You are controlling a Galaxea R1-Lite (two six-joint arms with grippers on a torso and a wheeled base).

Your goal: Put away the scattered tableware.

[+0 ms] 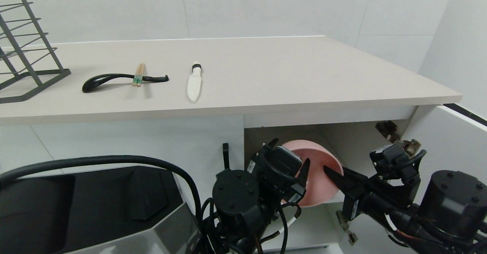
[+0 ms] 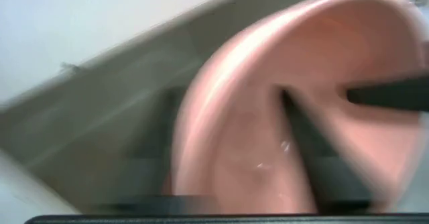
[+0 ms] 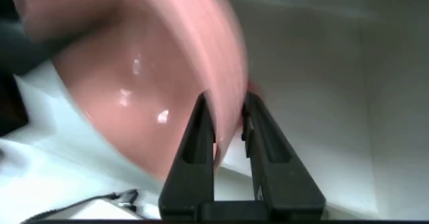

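**Pink bowl in cabinet, R hand on rim**

I see the pink bowl (image 1: 317, 178) inside the open cabinet (image 1: 342, 132) under the surface (image 1: 285, 67). It's tilted up on edge, hollow facing my L arm. R hand (image 3: 228, 113) pinches the bowl rim, one finger inside and one outside. L hand (image 1: 304, 170) is spread, its fingers (image 2: 315, 157) astride the bowl's rim w/o gripping.

On the surface: black spoon (image 1: 95, 82) w/ chopsticks (image 1: 138, 75) lying across its handle, white knife (image 1: 194, 83) just beside them, wire rack (image 1: 26, 56) at far L.
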